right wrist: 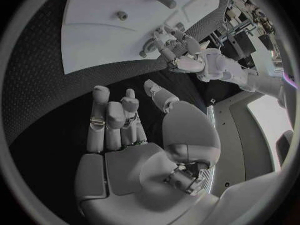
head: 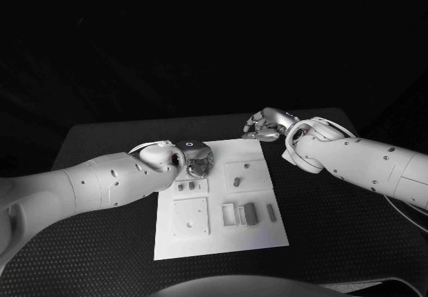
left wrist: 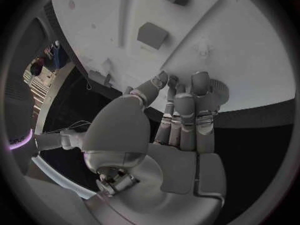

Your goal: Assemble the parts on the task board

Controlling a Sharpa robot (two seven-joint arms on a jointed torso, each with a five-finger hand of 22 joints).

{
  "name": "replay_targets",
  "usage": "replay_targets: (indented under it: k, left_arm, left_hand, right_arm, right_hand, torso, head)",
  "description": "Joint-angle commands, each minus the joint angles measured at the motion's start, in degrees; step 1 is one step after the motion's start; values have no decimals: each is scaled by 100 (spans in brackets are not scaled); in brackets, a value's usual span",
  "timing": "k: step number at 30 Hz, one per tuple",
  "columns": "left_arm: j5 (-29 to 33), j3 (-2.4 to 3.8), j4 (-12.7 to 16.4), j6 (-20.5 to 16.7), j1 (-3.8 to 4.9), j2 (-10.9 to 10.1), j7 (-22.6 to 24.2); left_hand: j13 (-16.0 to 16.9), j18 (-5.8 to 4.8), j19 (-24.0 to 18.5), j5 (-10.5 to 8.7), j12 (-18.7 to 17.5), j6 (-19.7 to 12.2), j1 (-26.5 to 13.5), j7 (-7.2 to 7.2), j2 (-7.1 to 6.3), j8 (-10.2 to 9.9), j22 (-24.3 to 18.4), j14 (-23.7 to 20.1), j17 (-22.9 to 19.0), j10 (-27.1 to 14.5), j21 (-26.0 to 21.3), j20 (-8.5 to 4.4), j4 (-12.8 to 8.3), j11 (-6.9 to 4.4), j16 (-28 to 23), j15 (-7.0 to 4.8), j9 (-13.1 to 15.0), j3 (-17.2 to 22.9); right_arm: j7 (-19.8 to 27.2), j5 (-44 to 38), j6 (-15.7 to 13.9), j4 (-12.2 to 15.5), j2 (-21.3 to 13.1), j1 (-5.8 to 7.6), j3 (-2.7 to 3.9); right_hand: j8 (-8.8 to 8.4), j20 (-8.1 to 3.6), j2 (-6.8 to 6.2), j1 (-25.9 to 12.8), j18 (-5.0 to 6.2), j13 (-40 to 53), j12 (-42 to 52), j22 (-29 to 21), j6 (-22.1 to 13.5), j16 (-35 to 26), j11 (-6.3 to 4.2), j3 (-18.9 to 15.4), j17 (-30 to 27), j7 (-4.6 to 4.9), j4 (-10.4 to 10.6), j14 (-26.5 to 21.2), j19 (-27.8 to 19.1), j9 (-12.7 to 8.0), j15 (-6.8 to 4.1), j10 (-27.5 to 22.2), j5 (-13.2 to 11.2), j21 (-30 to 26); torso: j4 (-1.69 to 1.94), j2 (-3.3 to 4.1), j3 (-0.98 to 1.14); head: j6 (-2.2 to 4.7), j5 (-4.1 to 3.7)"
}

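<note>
Left robot hand (head: 198, 159) hovers over the board (head: 258, 232), seemingly empty with fingers apart; right robot hand (head: 266, 125) likewise released. Line up above a part (head: 236, 181) before pinching.

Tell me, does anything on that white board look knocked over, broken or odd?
Nothing stands out. The task board lies flat, its small parts sit tidily, and both the left hand and right hand hold nothing.
</note>
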Motion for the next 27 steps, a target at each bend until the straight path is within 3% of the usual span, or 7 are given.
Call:
replay_targets:
  k: [1, 15, 22, 27]
  left_arm:
    - [32, -13, 8, 24, -20, 25, 63]
    - [-77, -19, 7, 79, -20, 10, -41]
    - [-136, -25, -15, 124, -20, -3, -90]
    - [-206, -31, -57, 181, -20, 0, -109]
  left_hand:
    - [31, 331, -10, -15, 62, 87, 34, -1, 53, 54, 127, -8, 10, 178, 25, -39, 2, 53, 30, -33, -5, 61]
    - [74, 309, 0, -15, 79, 168, 144, 19, 69, 76, 126, 4, 11, 279, 42, -63, 0, 35, 34, -51, -42, 244]
    - [83, 299, -12, -16, 46, 151, 247, 8, -49, 61, 127, 1, 9, 258, 48, -70, -16, 41, 28, -45, -74, 313]
    - [66, 299, -33, -17, -37, 59, 322, 14, -213, 11, 128, -17, 8, 136, 50, -57, -22, 72, 22, -16, -112, 297]
  right_arm:
    - [37, 0, 56, 11, 4, -3, 3]
    - [39, 0, 60, 5, -1, -3, 3]
    - [38, 0, 61, 6, -4, -3, 3]
    - [39, 0, 83, 6, -5, -3, 3]
  right_hand:
    - [-21, -3, 26, -5, 73, -7, -3, 110, 85, -29, 18, 22, 8, 137, -11, 50, 6, 8, 0, -32, 11, -26]
    - [-21, -3, 28, -8, 73, -7, -1, 110, 87, -29, 18, 20, 9, 137, -12, 51, 8, 9, 0, -31, 10, -26]
    - [-21, -3, 29, -11, 73, -7, -1, 110, 88, -28, 18, 19, 9, 137, -11, 51, 8, 10, 0, -31, 10, -26]
    - [-21, -3, 30, -13, 73, -7, -1, 110, 89, -28, 18, 18, 9, 137, -11, 52, 9, 11, 0, -31, 10, -26]
  torso:
    - [6, -5, 2]
    - [4, -7, 0]
    - [4, -7, -1]
    - [5, -6, -2]
  head:
    - [-7, -3]
    - [-18, -8]
    - [-19, -2]
    - [-24, 1]
